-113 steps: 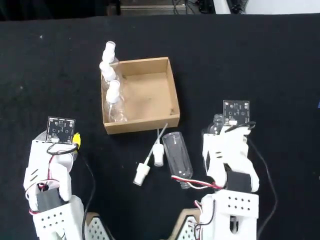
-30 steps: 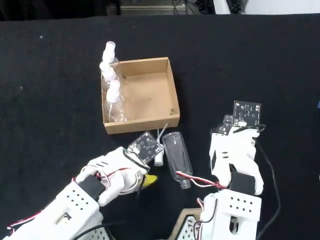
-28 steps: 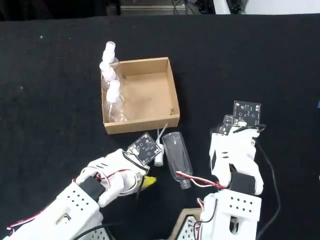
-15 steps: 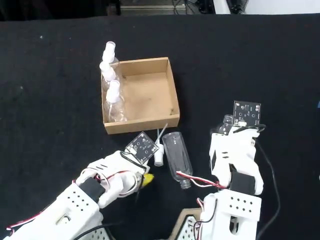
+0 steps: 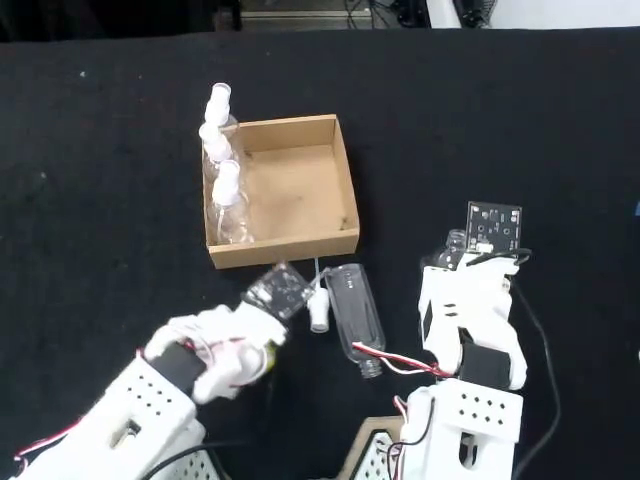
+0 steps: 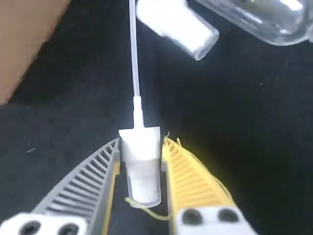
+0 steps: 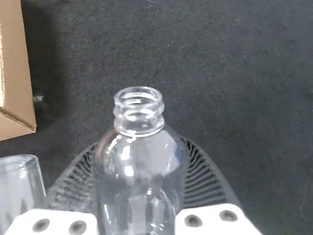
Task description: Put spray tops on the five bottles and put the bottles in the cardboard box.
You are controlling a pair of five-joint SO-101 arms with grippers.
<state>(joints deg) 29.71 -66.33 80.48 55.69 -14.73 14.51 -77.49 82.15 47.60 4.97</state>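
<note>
My left gripper is clamped on a spray top by its white collar, in front of the cardboard box. The top looks light and stiff, but its dip tube is thin and will probably flex, so I'd hold the collar only. My right gripper is closed around an open bottle, upright toward the table's front right. Its clear shell looks slick and squashable. A second bottle and top lie by the box's near wall.
</note>
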